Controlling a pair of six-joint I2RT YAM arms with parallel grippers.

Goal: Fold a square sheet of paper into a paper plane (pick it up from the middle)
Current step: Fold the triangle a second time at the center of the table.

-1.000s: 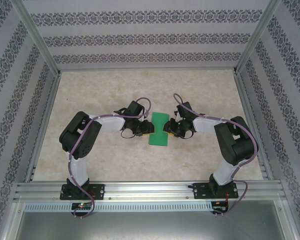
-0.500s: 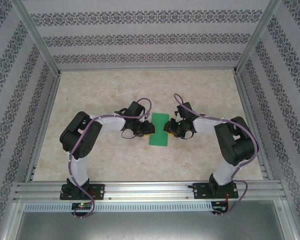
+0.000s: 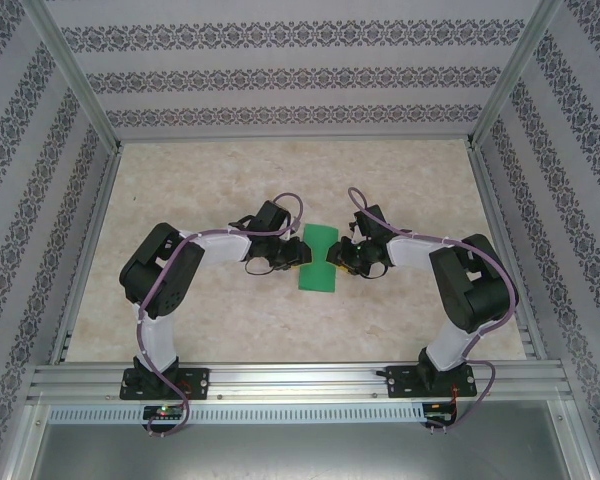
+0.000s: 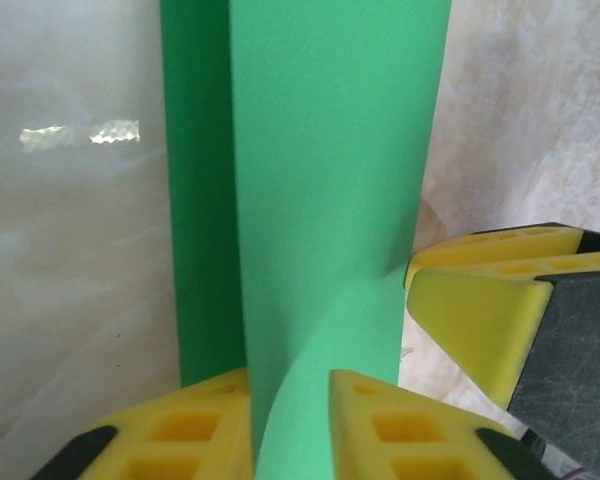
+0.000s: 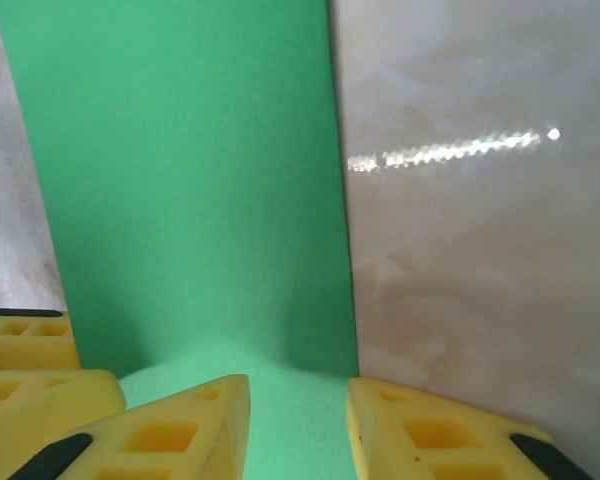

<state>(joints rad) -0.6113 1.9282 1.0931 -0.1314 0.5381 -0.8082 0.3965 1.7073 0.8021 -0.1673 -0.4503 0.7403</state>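
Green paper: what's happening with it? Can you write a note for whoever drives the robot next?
Left gripper: fingers sit either side of a lifted curl of the green paper; can't tell if it's pinched.
Right gripper: same at the opposite edge, grip unclear.
Paper: in the middle of the table, between the two grippers, a narrow rectangle with one layer lying over another.
Done: seemingly one fold.
To do: the pointed nose and wing folds; no plane shape yet.
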